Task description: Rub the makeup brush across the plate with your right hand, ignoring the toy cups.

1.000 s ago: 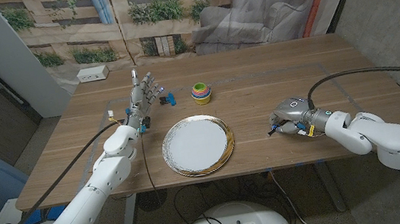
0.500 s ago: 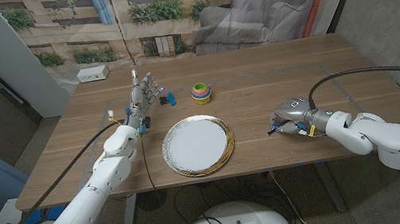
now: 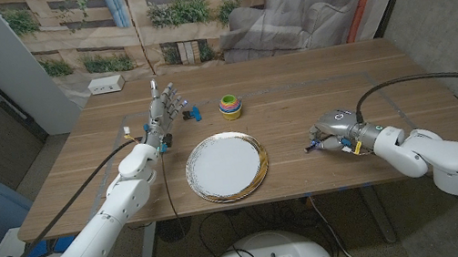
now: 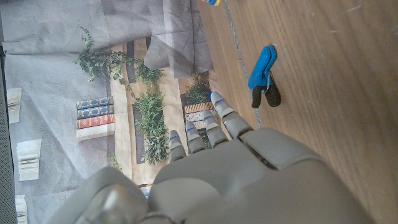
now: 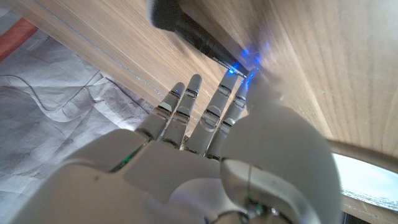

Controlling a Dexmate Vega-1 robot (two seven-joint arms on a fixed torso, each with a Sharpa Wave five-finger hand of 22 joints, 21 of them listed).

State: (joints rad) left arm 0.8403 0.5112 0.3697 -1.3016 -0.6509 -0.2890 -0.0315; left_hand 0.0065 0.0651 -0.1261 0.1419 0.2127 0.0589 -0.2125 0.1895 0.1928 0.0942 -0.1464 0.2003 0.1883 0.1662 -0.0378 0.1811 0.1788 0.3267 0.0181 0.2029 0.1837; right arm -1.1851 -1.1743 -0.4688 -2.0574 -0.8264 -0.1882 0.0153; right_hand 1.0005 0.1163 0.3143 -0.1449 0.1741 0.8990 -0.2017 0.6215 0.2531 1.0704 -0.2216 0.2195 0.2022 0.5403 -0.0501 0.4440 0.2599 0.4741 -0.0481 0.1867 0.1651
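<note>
The white plate with a gold rim [image 3: 227, 167] lies at the table's front middle. The black makeup brush [image 5: 198, 36] is held in my right hand to the plate's right; in the head view just a dark bit of the brush [image 3: 314, 145] pokes out from under my right hand [image 3: 336, 128]. That right hand [image 5: 205, 149] pinches it, fingertips [image 5: 194, 82] and thumb at the handle. My left hand [image 3: 164, 104] stands upright behind the plate to the left, fingers apart and holding nothing; the left wrist view looks along its back [image 4: 249, 168].
Stacked toy cups [image 3: 230, 106] stand behind the plate. A blue clip [image 3: 192, 111] [image 4: 263, 75] lies just beside my left hand. A white box [image 3: 106, 85] sits at the far left corner. A black cable [image 3: 406, 84] arcs over the table's right side.
My right hand has risen slightly with the brush. The left hand, plate and cups stay where they were.
</note>
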